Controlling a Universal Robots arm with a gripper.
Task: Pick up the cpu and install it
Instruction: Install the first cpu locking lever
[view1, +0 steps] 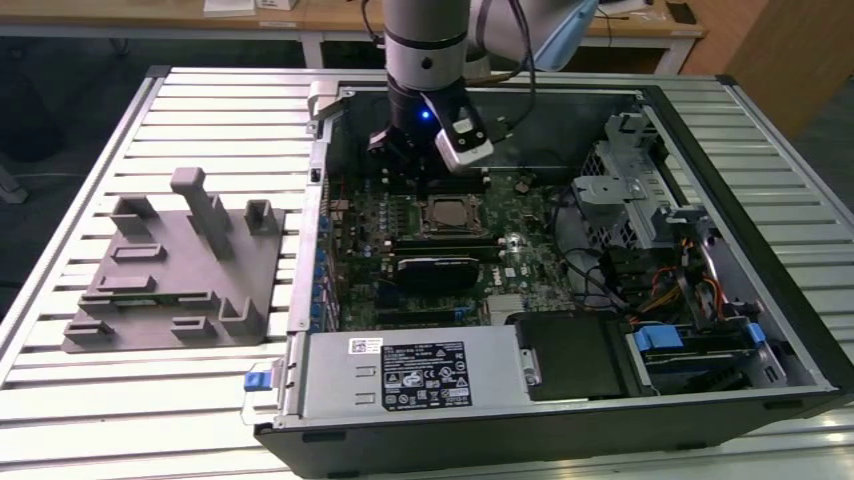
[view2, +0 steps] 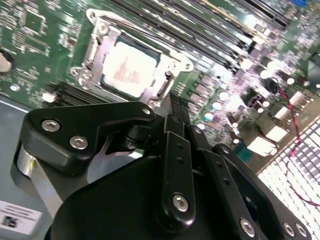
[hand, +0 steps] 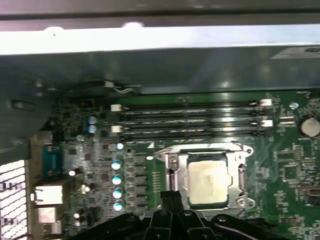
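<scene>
Closed jaws just beside socketed cpu (hand: 207, 182)

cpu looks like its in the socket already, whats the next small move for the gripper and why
Probably a short straight lift away from the motherboard. In the first wrist view the cpu lies flat inside the socket frame, and the gripper sits shut at the socket's edge, holding nothing.

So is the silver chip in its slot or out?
In. In the first wrist view the cpu lies flat inside the metal socket frame on the green motherboard.
</scene>
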